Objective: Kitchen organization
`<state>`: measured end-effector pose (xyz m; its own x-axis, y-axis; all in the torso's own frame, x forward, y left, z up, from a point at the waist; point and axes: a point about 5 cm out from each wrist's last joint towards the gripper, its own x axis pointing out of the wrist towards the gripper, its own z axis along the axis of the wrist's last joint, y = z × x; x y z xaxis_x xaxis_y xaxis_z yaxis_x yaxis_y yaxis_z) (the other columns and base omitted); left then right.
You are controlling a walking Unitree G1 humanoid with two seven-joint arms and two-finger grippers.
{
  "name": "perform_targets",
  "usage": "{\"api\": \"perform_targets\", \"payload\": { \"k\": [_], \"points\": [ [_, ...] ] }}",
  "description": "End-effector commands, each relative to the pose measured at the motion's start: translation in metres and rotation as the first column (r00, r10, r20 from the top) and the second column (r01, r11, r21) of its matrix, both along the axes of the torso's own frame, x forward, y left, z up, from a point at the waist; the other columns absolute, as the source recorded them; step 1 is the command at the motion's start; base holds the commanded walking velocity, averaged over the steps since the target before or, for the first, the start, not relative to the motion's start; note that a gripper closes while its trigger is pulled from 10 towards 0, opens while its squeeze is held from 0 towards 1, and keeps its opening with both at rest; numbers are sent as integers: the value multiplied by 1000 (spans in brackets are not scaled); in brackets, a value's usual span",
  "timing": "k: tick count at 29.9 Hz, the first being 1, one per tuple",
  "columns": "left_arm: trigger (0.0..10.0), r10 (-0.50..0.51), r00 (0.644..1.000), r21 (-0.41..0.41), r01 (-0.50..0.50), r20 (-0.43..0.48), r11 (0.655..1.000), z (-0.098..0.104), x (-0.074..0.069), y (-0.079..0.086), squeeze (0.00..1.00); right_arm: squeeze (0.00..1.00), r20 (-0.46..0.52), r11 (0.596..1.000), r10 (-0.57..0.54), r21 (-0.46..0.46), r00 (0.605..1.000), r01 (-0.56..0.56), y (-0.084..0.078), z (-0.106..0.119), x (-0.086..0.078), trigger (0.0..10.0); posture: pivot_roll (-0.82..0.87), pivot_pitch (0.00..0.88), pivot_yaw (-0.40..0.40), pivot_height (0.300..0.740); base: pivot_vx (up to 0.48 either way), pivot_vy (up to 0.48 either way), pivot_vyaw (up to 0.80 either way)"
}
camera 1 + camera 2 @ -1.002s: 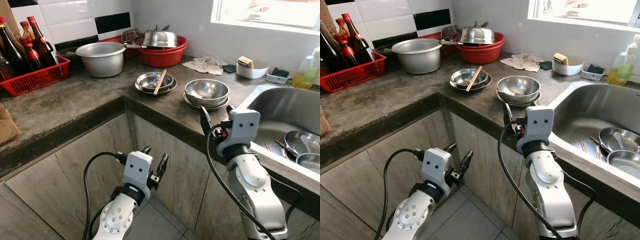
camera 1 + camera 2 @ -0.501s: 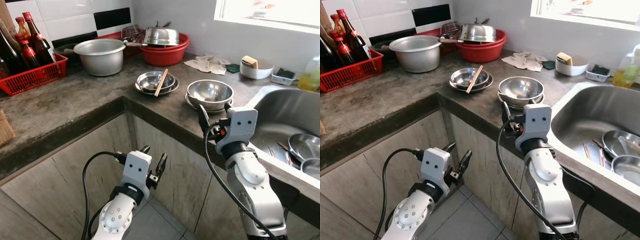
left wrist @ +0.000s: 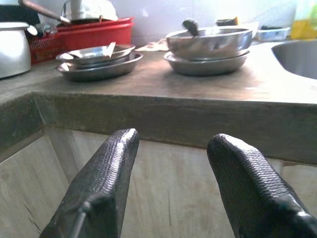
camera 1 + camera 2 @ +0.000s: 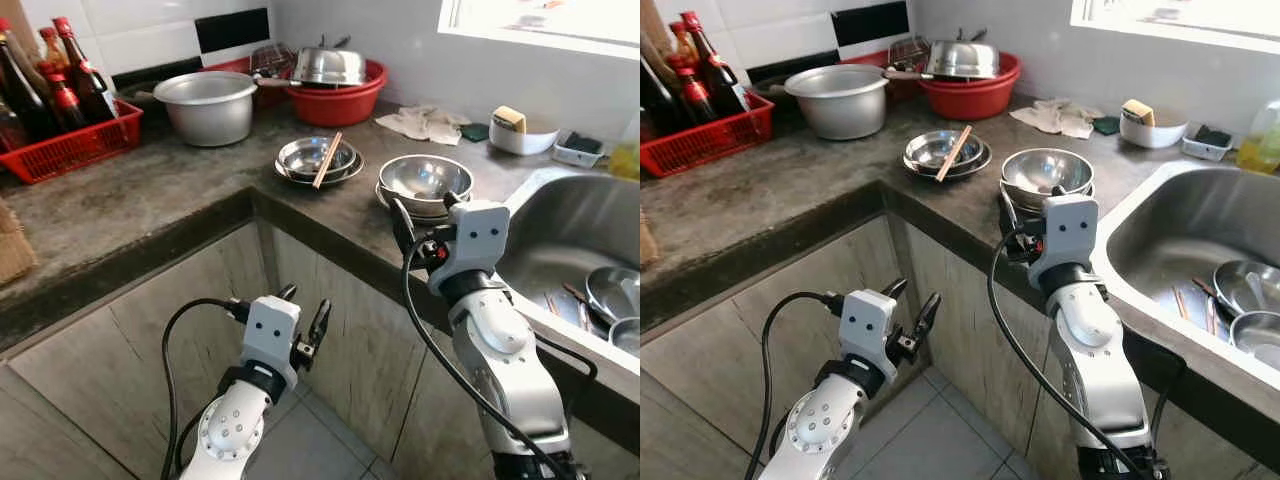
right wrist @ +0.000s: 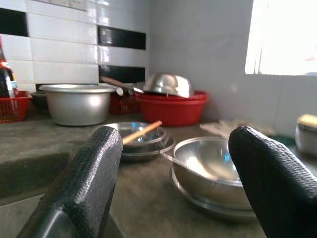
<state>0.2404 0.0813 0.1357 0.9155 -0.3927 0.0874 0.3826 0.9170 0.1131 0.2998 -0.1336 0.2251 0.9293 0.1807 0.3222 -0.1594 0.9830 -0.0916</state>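
Two steel bowls stacked [image 4: 424, 183] stand near the counter's front edge. Left of them, a shallower steel bowl on a plate [image 4: 312, 162] has chopsticks [image 4: 327, 159] lying across it. My right gripper [image 4: 424, 208] is open at counter height, just in front of the stacked bowls [image 5: 208, 161], with nothing between its fingers [image 5: 89, 183]. My left gripper [image 4: 305, 302] is open and low, in front of the cabinet doors below the counter edge [image 3: 158, 106].
A large aluminium pot [image 4: 206, 105], a red basin with a steel lid [image 4: 335, 95] and a red basket of sauce bottles [image 4: 70, 145] line the back wall. A cloth [image 4: 425, 122] and a sponge bowl [image 4: 518, 135] lie beside the sink [image 4: 570, 215], which holds steel dishes.
The head view has shifted slightly. My right gripper has edged a little closer to the stacked bowls. The left arm has hardly moved.
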Motion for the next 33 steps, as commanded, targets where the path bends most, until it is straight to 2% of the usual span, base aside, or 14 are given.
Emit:
{"api": "perform_targets", "payload": {
  "k": [1,5,9,15,25,26,28,29,33],
  "points": [
    [10000,4,1000,1,-4,3,1000,2,-1,0,0,0,-24,997,19,-80,1000,-21,6,-4,11,10000,43,20,-11,740,0,0,0],
    [10000,-6,1000,-9,6,16,1000,5,-3,-2,0,0,-63,985,20,-167,998,-30,9,-10,27,10000,49,38,-20,740,0,0,0],
    [10000,-10,1000,-13,10,21,1000,7,-5,-3,0,0,-73,979,27,-201,997,-41,9,-9,39,10000,53,55,-26,740,0,0,0],
    [10000,-14,1000,-23,14,22,1000,11,-12,-6,0,0,-39,958,45,-280,998,-54,11,5,62,10000,56,102,-45,740,0,0,0],
    [10000,-8,1000,-37,9,25,999,19,-19,-7,0,0,-8,926,83,-369,997,-80,17,17,85,10000,65,163,-64,740,0,0,0],
    [10000,-9,1000,-39,10,25,999,20,-21,-7,0,0,2,908,93,-411,996,-84,20,20,88,10000,66,172,-66,740,0,0,0],
    [10000,-10,1000,-40,11,25,999,21,-21,-7,0,0,2,902,90,-425,996,-81,20,21,89,10000,66,172,-66,740,0,0,0],
    [10000,-12,1000,-42,13,26,999,22,-22,-8,0,0,8,884,85,-462,996,-71,21,22,92,10000,67,178,-71,740,0,0,0],
    [10000,-16,1000,-45,17,23,999,23,-24,-9,0,0,10,872,65,-487,998,-52,19,25,98,10000,65,182,-72,740,0,0,0]
  ]
}}
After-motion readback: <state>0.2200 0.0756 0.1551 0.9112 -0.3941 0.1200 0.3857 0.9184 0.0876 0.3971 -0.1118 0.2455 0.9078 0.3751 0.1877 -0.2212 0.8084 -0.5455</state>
